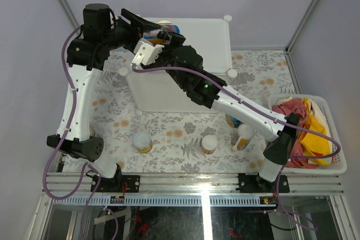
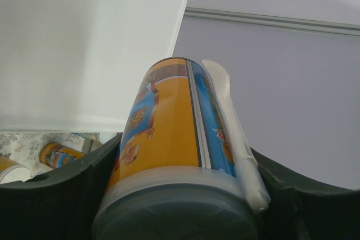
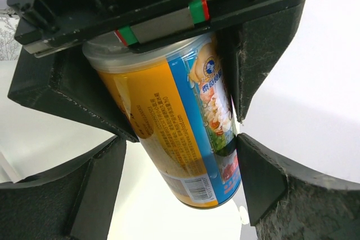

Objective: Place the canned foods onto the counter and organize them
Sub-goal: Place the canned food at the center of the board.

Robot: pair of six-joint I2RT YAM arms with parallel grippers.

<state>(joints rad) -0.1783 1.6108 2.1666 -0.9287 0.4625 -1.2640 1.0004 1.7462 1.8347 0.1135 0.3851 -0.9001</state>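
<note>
Overhead, both arms meet above the counter, which sits at 12 o'clock on the table. The left pincer is clamped on the can, gripping it near the lid. This can is tall, orange with blue panels, and it hangs tilted over the counter's top toward the 10 o'clock corner. Whether its base touches the top I cannot tell. A white spoon lies along the can's side, at 3 o'clock in the left wrist view.

The right pincer comes in from 4 o'clock. Its fingers stand either side of the can's lower half, very close to the label. Whether they press on it or only flank it I cannot tell.

Other cans stand on the table at 6 o'clock of the counter, spread in a loose row near the front edge. One with a blue label is half hidden under the right arm. A basket holding red and yellow cloth sits at 4 o'clock, well apart from the counter.
</note>
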